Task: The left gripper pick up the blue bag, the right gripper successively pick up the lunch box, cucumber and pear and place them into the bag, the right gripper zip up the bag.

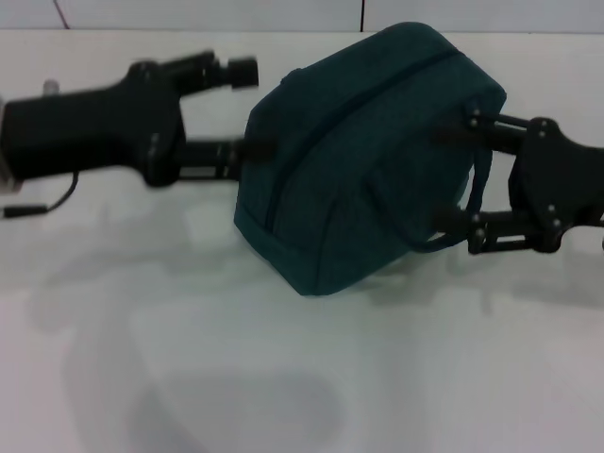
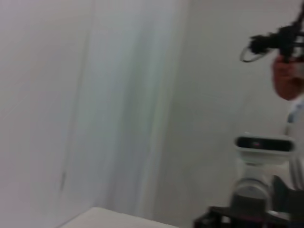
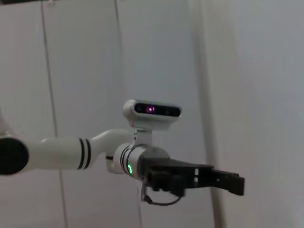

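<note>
Item one: the blue bag [image 1: 368,156]. It sits tilted on the white table [image 1: 283,377], between my two arms, its zipper seam running diagonally across the upper face. The seam reads as closed along the length I can see, so I judge the loading finished or near it. The lunch box, cucumber and pear are nowhere in view; presumably inside, though I cannot confirm that.

Item two: my left gripper [image 1: 247,109]. It reaches in from my left at the bag's end. The fingers stand apart, the upper one clear of the fabric, the lower one hovering above the bag. Motion blur makes it hard to say whether anything is actually pinched, so I call it spread and moving free rather than clamped. Its likely purpose: to take hold of the bag's end.

Item three: my right gripper [image 1: 451,179]. It hovers above the bag's opposite end, fingers wide apart, one high and one low, with a handle loop [image 1: 477,203] hanging between them. Nothing is held. I judge this hand placed where the zipper run ends.

Item four: wrist views. Mine on the right shows only the left arm [image 3: 190,178] against a wall; the left shows wall and the right arm with its wrist camera [image 2: 263,142].
</note>
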`<state>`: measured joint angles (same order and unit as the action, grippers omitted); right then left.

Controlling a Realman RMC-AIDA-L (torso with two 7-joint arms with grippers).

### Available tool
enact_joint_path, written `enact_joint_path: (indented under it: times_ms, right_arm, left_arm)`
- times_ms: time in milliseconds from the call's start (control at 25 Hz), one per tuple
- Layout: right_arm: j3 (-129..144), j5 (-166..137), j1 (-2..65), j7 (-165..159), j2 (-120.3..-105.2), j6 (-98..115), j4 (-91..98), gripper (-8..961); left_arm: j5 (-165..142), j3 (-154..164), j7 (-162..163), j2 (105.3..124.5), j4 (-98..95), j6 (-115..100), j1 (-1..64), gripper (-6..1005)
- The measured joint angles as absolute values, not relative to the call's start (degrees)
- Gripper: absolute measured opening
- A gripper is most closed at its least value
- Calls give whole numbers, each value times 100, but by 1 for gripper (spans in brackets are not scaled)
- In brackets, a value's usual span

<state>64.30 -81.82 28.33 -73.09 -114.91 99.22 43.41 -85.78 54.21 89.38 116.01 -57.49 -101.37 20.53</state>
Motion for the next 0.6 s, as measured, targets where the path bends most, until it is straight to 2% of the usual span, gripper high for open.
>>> enact_joint_path:
  times_ms: [280, 600]
  right_arm:
    - [6525, -8295, 2872, -7319, -11506, 9996, 4435, 885]
    - [6689, -8360, 2966, -7347, -11525, 9962, 4449, 885]
  left_arm:
    - [-8711, 5454, 8298, 11667, -5584, -10673, 1679, 886]
    - [-8748, 5433, 8218, 11668, -5343, -10700, 1618, 886]
